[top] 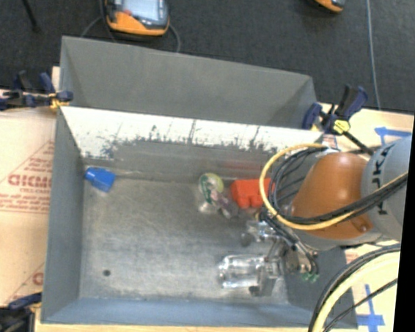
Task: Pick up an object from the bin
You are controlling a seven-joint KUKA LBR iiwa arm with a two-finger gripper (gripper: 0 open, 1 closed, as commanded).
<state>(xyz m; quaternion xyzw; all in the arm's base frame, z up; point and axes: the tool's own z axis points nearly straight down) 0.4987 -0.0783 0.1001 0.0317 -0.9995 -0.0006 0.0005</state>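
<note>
My gripper (268, 253) is low in the bin's right part, under the arm's orange cover. Right beside it, toward the front wall, lies a clear plastic thing (239, 272) that glints; the gripper's lower end touches or overlaps its right side. Just behind the gripper sits a small orange-red block (245, 193), partly covered by the arm's cables. To the left of that block lies a small round clear thing with a green inside (210, 187).
A small blue cap-like piece (100, 179) lies far left near the back wall. The arm, its orange cover and looped cables hide the bin's right wall and right corner.
</note>
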